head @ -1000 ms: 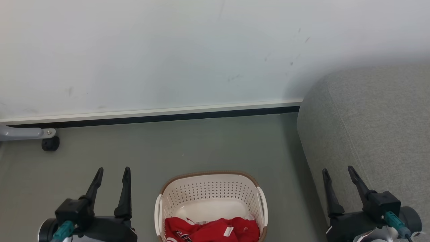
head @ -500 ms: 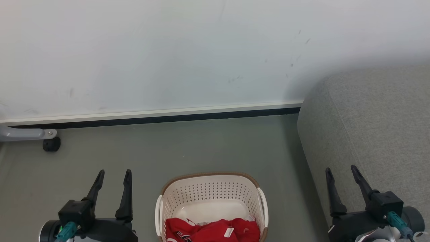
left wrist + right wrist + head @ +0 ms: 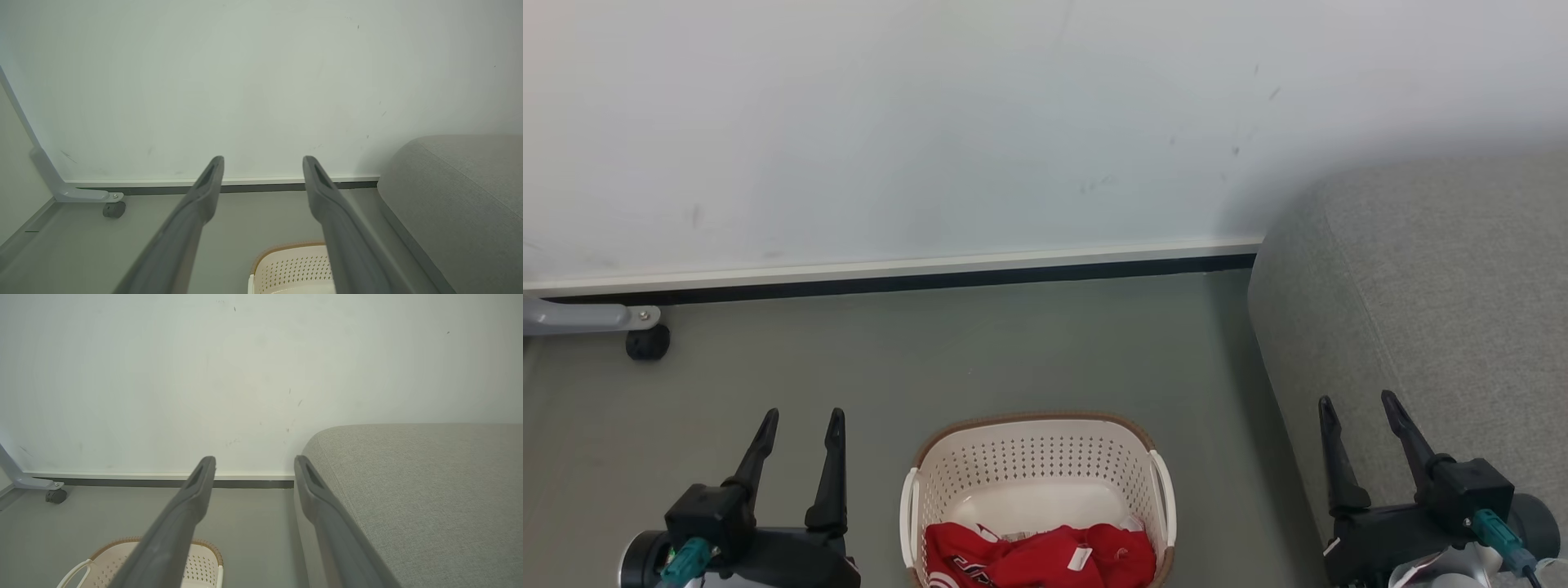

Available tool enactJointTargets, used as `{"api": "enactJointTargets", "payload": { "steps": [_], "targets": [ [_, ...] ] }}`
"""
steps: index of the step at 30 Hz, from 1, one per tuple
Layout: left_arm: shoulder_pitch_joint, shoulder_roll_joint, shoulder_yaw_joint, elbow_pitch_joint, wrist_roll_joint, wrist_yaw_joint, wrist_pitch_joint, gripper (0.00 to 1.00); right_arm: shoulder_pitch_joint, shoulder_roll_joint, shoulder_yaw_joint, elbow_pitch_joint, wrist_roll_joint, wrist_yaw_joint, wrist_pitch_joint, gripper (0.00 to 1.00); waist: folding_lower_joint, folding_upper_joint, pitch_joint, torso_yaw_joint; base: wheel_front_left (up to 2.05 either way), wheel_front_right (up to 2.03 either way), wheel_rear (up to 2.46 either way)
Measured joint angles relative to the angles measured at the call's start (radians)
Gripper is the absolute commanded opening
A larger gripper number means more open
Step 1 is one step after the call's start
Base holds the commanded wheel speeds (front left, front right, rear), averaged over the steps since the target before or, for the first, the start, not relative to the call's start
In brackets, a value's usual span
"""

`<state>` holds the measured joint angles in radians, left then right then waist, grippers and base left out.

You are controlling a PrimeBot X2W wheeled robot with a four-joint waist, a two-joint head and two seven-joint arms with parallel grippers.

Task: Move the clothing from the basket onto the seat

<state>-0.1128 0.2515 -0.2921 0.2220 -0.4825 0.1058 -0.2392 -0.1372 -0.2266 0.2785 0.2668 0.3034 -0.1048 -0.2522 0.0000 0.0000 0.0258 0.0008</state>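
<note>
The clothing (image 3: 1041, 559) lies heaped crosswise in the basket (image 3: 1037, 457), between our grippers and back from their fingertips. Our left gripper (image 3: 803, 414) looks nearer; our right gripper (image 3: 1356, 398) hangs beside the seat (image 3: 1445, 286). Both stand spread, empty.

Right gripper (image 3: 254, 461), jaws wide apart, cream basket (image 3: 202, 565) at lower left, grey seat (image 3: 429, 490) on the right

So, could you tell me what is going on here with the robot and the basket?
Nothing is being handled yet. The red clothing lies in the basket on the floor. The left gripper and right gripper are both open and hold nothing. The sofa stands to the basket's right, by the right gripper.
</note>
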Motion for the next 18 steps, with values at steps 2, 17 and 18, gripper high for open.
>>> {"api": "enactJointTargets", "payload": {
  "steps": [2,17,18],
  "targets": [
    [-0.001,0.001,-0.002,-0.007,0.001,0.0,0.0,1.0,0.0,0.001,-0.002,-0.012,0.001,0.001,0.0,1.0,0.0,0.0,0.008,-0.001,0.0,0.0,0.0],
    [-0.073,0.007,-0.029,-0.044,0.019,-0.011,0.01,1.0,-0.068,0.009,-0.01,-0.119,-0.007,-0.001,-0.002,1.0,0.0001,0.0,0.133,-0.019,0.0,0.0,0.0],
    [-0.081,0.007,-0.033,-0.043,0.02,-0.015,0.013,1.0,-0.074,0.01,-0.011,-0.126,-0.008,-0.001,-0.002,1.0,0.0001,0.0,0.145,-0.021,0.0,0.0,0.0]
  ]
}}
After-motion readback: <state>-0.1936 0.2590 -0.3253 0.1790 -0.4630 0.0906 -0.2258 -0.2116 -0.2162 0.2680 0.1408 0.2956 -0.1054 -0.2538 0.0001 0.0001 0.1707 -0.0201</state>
